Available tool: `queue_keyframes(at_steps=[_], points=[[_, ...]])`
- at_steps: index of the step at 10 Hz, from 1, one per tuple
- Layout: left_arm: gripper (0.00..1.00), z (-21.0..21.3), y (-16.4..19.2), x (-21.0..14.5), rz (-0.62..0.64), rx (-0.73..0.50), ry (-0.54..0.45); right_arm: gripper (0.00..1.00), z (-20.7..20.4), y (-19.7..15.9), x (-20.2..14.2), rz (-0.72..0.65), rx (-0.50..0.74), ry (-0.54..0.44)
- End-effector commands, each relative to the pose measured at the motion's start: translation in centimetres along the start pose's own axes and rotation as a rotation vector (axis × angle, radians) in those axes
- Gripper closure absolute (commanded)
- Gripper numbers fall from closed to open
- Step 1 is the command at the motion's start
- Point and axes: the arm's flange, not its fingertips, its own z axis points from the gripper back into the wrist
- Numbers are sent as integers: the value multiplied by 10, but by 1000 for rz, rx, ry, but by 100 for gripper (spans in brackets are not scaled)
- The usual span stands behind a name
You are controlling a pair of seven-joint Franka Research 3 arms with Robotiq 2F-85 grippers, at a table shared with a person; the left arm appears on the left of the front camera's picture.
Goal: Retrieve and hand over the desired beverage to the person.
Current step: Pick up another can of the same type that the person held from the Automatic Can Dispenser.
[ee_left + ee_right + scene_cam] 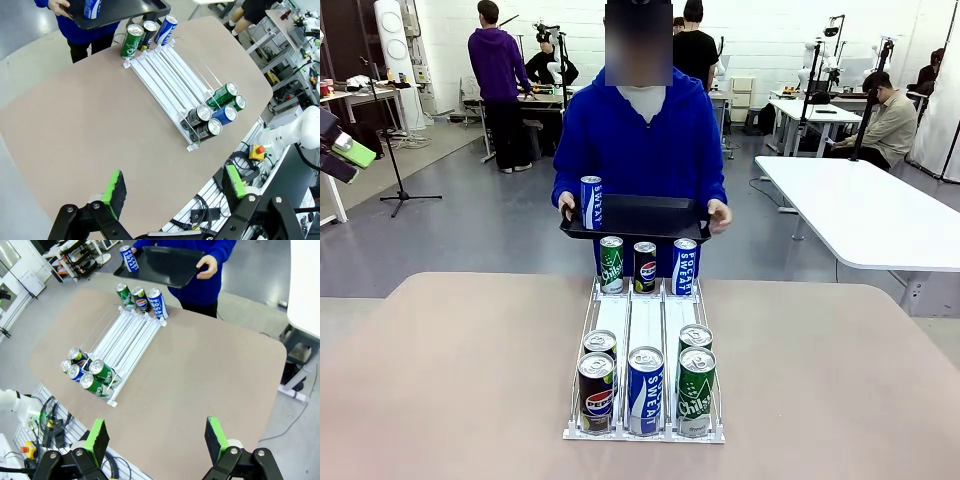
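Observation:
The person (640, 130) in a bright blue hoodie stands at the table's far side, both hands holding a black tray (655, 216). A blue Pocari Sweat can (591, 202) stands upright on the tray's left end. A white three-lane rack (645, 318) lies on the table. At its far end stand a green can (611, 264), a Pepsi can (645, 266) and a blue can (685, 266); several more cans (645, 388) fill the near end. High over the table, my left gripper (175, 187) and right gripper (157, 439) both hang open, holding nothing.
The beige table (450, 370) has wide bare room either side of the rack. A white table (865, 210) stands at the back right. Other people and a tripod (400, 150) are farther off in the room.

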Motion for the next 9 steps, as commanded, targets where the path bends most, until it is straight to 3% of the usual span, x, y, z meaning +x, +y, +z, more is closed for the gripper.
queue_keyframes(at_steps=[1, 4, 7, 9], points=[[0, 2, 0, 0, -5, -1, 1, 0, -1, 1, 0, 8, 16, -4], [0, 0, 0, 0, 0, 0, 0, 0, -1, 1, 0, 8, 16, -4], [0, -72, -94, 47, -96, 114, 415, 0, -1, 1, 0, 8, 16, -4], [0, -138, -136, 63, 85, 193, 551, 0, -1, 1, 0, 8, 16, -4]])
